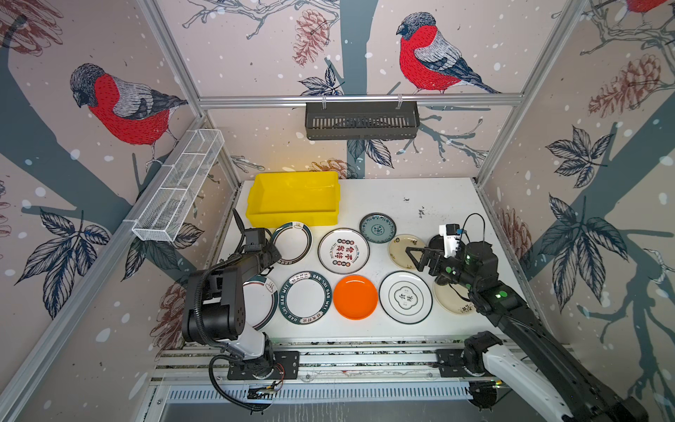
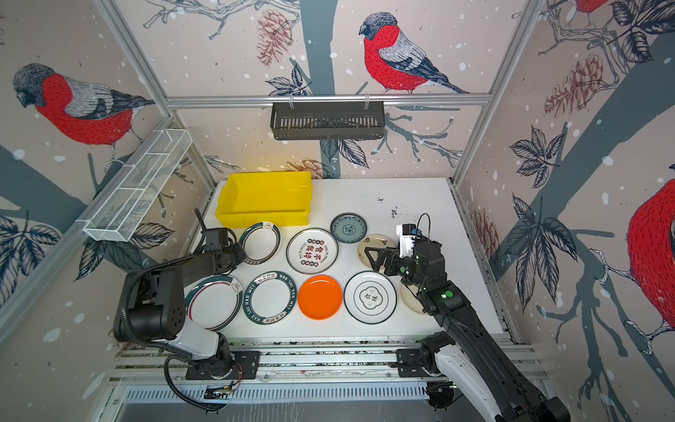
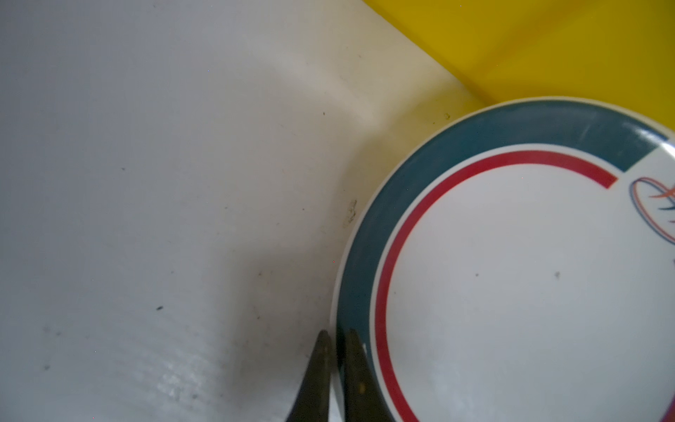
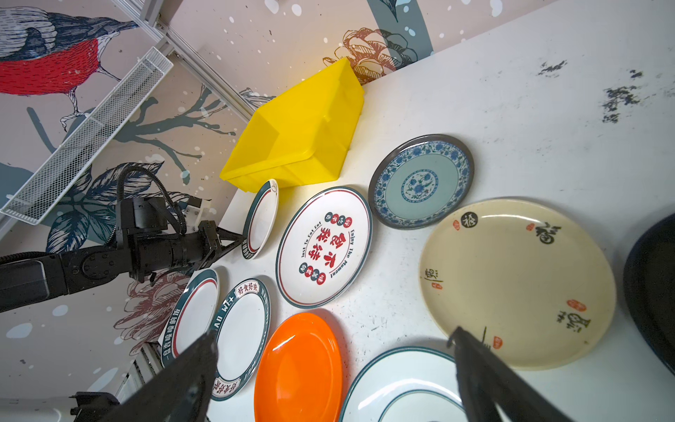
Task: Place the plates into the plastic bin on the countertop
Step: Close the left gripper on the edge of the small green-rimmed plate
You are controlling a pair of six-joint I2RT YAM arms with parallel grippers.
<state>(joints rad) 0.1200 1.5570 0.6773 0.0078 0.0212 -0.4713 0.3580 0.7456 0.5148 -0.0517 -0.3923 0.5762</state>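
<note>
Left gripper (image 3: 338, 341) is pressed nearly together on the rim of the green-rimmed plate (image 3: 529, 292). At lower centre of the left wrist view, one finger sits outside the edge and the other on the green band. In both top views that plate lies left of centre, just below the plastic bin (image 1: 292, 217) and near its front wall. Whether the pinched edge is off the countertop (image 1: 431, 204) I cannot tell; it is possibly a little tilted in the right wrist view. The plastic bin stands at the upper left of the countertop, against the back wall. Right gripper (image 1: 412, 259) is spread wide, hovering right of centre over the cream plate (image 1: 396, 252). The other plates lie on the countertop in two rows. Upper row: the red-character plate (image 1: 343, 251) is at centre, with the teal patterned plate (image 1: 377, 228) up and right of it. The black plate (image 4: 653, 292) is mostly cut off at the right edge of the right wrist view. Lower row, left to right:
- second green-rimmed plate (image 1: 261, 305), partly under the left arm
- lettered-rim plate (image 1: 305, 297)
- orange plate (image 1: 355, 297)
- white emblem plate (image 1: 405, 297)
- second cream plate (image 1: 447, 303), partly under the right arm
</note>
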